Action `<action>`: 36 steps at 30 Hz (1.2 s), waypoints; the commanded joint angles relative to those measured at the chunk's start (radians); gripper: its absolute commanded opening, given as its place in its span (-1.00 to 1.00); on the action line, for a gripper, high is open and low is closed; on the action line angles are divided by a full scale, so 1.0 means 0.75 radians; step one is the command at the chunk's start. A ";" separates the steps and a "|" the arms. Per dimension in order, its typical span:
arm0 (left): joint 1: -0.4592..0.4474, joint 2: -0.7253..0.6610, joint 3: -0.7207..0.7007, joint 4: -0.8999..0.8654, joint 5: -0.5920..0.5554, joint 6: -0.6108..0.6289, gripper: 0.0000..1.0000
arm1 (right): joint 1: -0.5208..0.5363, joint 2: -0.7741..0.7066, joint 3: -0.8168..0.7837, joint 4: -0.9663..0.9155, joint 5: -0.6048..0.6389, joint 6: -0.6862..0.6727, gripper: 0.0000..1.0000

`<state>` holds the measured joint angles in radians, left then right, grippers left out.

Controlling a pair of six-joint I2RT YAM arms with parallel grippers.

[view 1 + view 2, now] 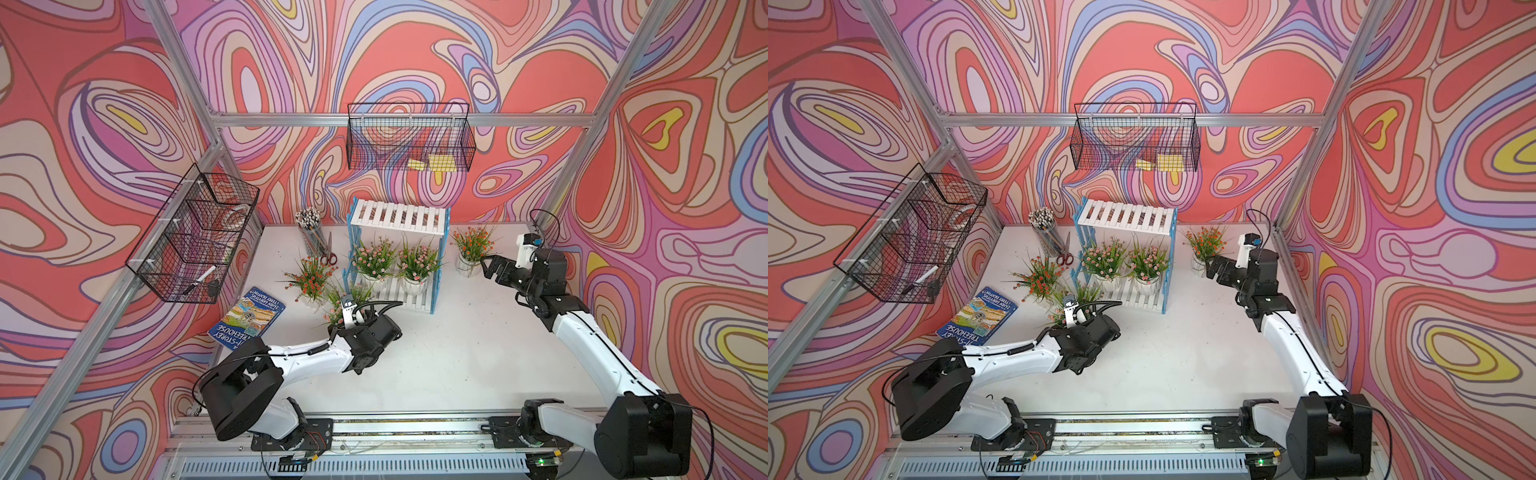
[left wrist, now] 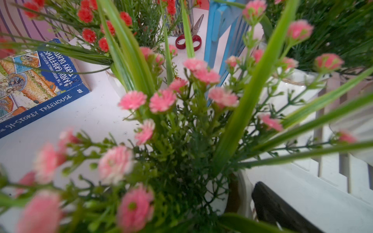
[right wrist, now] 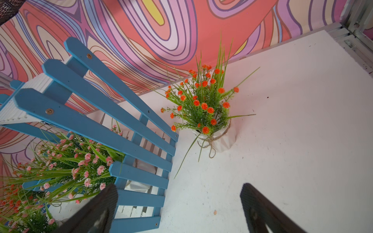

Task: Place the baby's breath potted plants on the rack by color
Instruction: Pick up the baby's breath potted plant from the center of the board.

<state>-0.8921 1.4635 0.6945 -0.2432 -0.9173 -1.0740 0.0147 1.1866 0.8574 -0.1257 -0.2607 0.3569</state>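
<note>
Left pincer (image 1: 347, 318) jaws wide apart around pink plant (image 2: 181, 141): go low, clamp pot, not stems. Right pincer (image 3: 179, 207) apart, facing orange plant (image 3: 201, 105).

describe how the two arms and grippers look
The left arm and right arm have white moulded shells and chunky black joint housings, with black cables running along them. Each wrist carries a small white camera. The right gripper has flat black fingers with a fine textured face.

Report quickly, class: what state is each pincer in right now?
Left pincer: open, close against the pink-flowered plant, not gripping it.
Right pincer: open, empty, facing the orange-flowered plant.
</note>
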 commanded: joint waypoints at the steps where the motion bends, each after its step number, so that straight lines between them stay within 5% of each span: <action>1: 0.027 0.045 0.025 -0.046 0.001 -0.020 1.00 | 0.007 -0.013 -0.018 0.008 -0.018 -0.016 0.97; 12: 0.054 0.159 0.090 -0.123 -0.002 -0.105 0.98 | 0.007 -0.005 -0.026 0.019 -0.037 -0.017 0.96; 26: 0.053 0.120 0.052 -0.158 -0.058 -0.193 0.40 | 0.007 0.021 -0.022 0.031 -0.051 -0.015 0.96; 36: -0.069 0.117 0.101 -0.190 -0.158 -0.149 0.34 | 0.007 0.030 -0.020 0.031 -0.046 -0.019 0.96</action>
<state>-0.9150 1.5658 0.7502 -0.3370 -0.9482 -1.1820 0.0147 1.2011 0.8494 -0.1181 -0.2893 0.3561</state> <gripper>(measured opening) 0.822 0.983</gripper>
